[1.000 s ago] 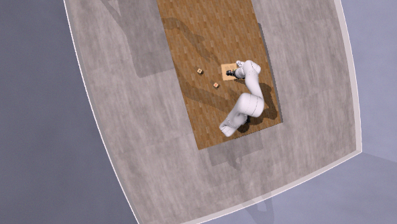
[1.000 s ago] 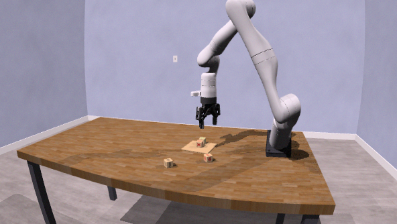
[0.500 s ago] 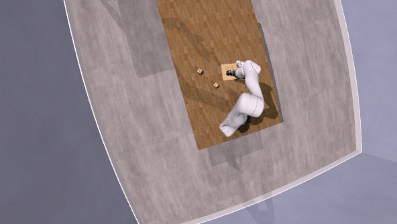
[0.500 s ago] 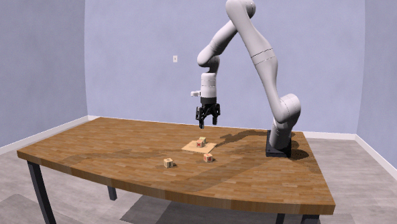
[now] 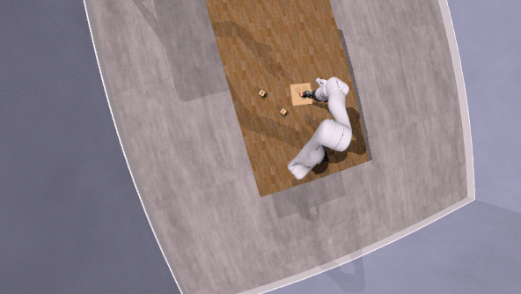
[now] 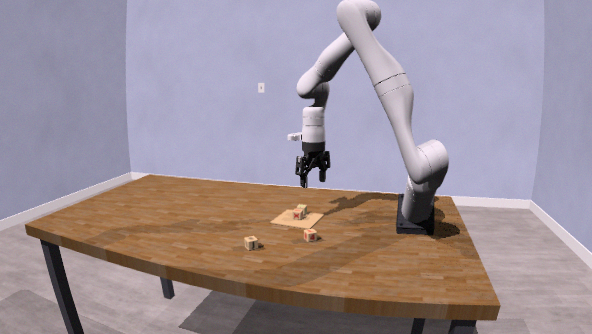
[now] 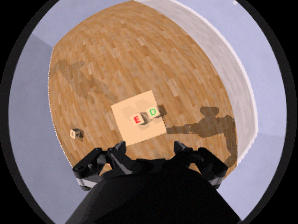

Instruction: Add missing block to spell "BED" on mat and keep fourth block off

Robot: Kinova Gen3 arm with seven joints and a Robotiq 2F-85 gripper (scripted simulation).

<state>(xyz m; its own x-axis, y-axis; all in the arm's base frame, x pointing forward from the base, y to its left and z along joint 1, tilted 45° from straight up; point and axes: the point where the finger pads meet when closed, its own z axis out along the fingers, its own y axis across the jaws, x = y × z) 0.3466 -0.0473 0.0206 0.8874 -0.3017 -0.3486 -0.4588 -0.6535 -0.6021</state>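
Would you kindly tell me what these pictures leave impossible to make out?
- Letters on the two off-mat blocks: too small in all views.
- One of those blocks: almost wholly hidden by the gripper in the wrist view.
- Part of the mat: covered by the arm in the top view.
- Fingers: partly hidden by the gripper body, wrist view.

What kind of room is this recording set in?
Probably a bare test room for tabletop manipulation: plain lavender walls, a grey floor, and one wooden table carrying a white arm, a small mat and lettered blocks. No other furniture shows.
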